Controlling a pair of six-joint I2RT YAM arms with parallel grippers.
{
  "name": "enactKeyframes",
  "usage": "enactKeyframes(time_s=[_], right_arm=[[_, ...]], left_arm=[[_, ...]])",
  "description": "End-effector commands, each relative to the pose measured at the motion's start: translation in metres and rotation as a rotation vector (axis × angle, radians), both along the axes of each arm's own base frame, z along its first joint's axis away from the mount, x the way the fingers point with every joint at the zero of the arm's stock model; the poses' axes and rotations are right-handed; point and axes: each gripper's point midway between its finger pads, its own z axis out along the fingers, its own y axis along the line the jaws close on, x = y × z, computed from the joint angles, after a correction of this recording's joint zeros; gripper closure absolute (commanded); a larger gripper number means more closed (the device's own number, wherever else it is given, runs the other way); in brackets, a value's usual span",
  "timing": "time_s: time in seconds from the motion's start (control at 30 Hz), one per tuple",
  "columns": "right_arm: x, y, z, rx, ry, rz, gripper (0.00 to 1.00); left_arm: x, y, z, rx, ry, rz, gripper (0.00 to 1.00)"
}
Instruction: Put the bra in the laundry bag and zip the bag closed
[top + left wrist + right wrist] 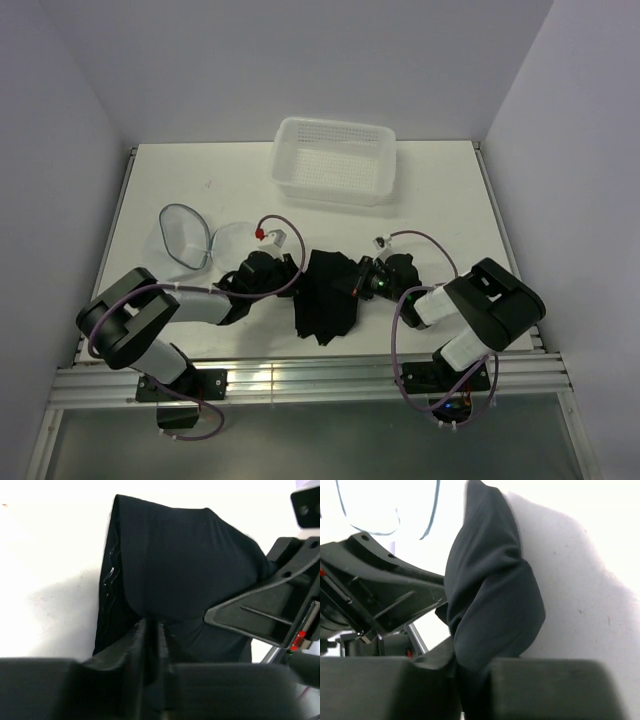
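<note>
The black bra (327,296) lies bunched on the white table near its front edge, between my two grippers. My left gripper (291,266) is shut on the bra's left edge; in the left wrist view its jaws (152,630) pinch the black fabric (185,565). My right gripper (360,276) is shut on the bra's right edge; in the right wrist view the fabric (490,595) runs down between the jaws (470,667). The laundry bag (200,238) lies open at the left, two see-through halves with a dark rim, behind the left gripper. Its rim shows in the right wrist view (429,525).
A white perforated plastic basket (333,160) stands at the back centre. The table (450,200) ends at a metal rail (300,375) in front. Grey walls close in on the left, back and right.
</note>
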Motion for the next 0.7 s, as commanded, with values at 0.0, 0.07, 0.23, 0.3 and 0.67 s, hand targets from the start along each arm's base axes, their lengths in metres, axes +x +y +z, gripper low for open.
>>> enactKeyframes(time_s=[0.0, 0.07, 0.23, 0.3, 0.67], right_arm=[[0.019, 0.008, 0.033, 0.065, -0.117, -0.033, 0.93], [0.018, 0.010, 0.041, 0.079, -0.131, -0.025, 0.98], [0.017, 0.008, 0.062, 0.072, -0.181, -0.023, 1.00], [0.019, 0.006, 0.082, 0.048, -0.258, -0.032, 1.00], [0.000, -0.002, 0.160, 0.014, -0.473, -0.047, 1.00]], left_arm=[[0.010, 0.005, 0.029, -0.025, -0.070, 0.027, 0.70], [0.012, 0.012, 0.039, 0.000, -0.075, 0.049, 0.51], [0.031, 0.051, 0.085, 0.085, -0.152, 0.243, 0.35], [0.035, 0.092, 0.099, 0.171, -0.160, 0.407, 0.36], [0.043, 0.283, 0.138, 0.345, -0.157, 1.078, 0.34]])
